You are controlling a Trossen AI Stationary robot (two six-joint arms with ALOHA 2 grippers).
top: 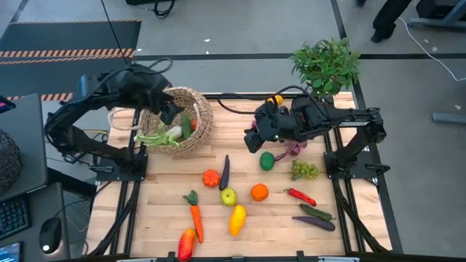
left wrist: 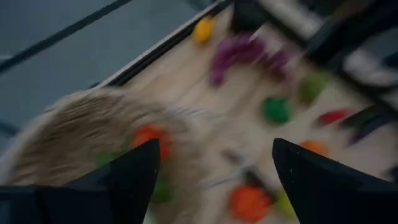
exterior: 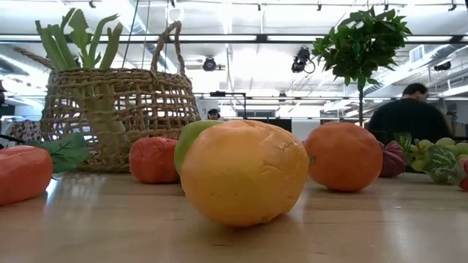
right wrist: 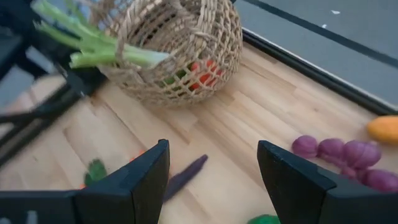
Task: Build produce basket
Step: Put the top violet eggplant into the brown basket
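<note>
The tan woven basket (top: 195,125) stands at the table's far left. A leek (right wrist: 93,43) lies in it, its green leaves jutting out over the rim, beside a cucumber (top: 186,128) and something red (right wrist: 202,71). My left gripper (left wrist: 214,149) hovers open above the basket (left wrist: 81,137), holding nothing. My right gripper (right wrist: 214,149) hangs open over the table's middle (top: 251,140), pointing at the basket (right wrist: 180,50). Loose produce lies on the table: green pepper (top: 267,160), a string of purple onions (right wrist: 345,155), green grapes (top: 306,170), orange (top: 259,192), dark eggplant (top: 224,172), carrot (top: 195,218).
A leafy potted plant (top: 326,64) stands at the far right corner. More produce sits toward the near edge: yellow pepper (top: 237,220), red pepper (top: 186,244), chili (top: 300,196), cucumber (top: 314,212). A dark mesh basket (top: 7,156) is off the table's left. A person (exterior: 409,109) sits beyond the table.
</note>
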